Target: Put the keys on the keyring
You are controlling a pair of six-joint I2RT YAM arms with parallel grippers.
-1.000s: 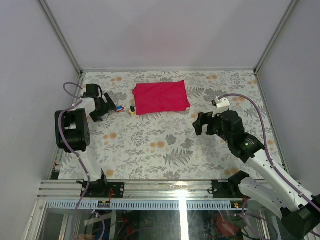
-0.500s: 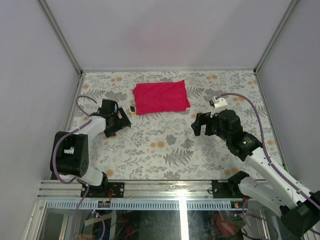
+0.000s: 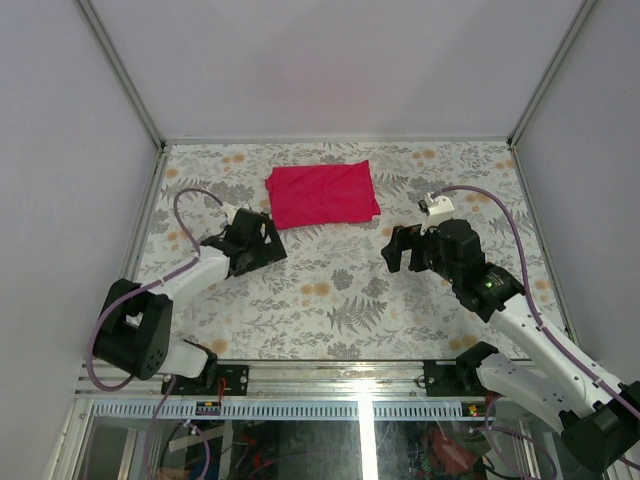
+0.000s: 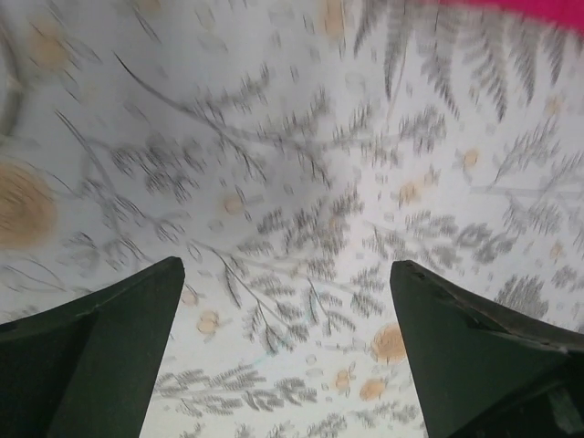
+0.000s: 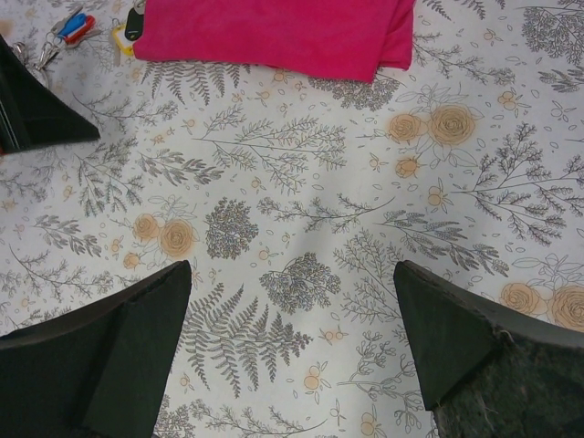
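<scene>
Flowered covering spreads over the whole table [image 3: 330,290], grey ferns and orange blooms on white. On its far half lies a red cloth [image 3: 322,194], folded flat.

We see the left arm reach out low from its base, ending just off the cloth's near-left corner. The right arm stands raised over the table's right side, well apart from the cloth.

Our left gripper [image 3: 264,243] has its fingers [image 4: 109,347] spread wide, with nothing between them but bare pattern and a strip of cloth at the top edge of its wrist view. Our right gripper [image 3: 400,248] is likewise spread wide and holds nothing; its fingers [image 5: 100,356] frame bare table.

We find the keys [image 5: 71,27] only in the right wrist view: a small bunch on the table just beside the cloth's edge, with blue, red, black and yellowish heads and some silvery metal to one side. From above we cannot pick them out. We cannot tell the keyring apart from that bunch.
</scene>
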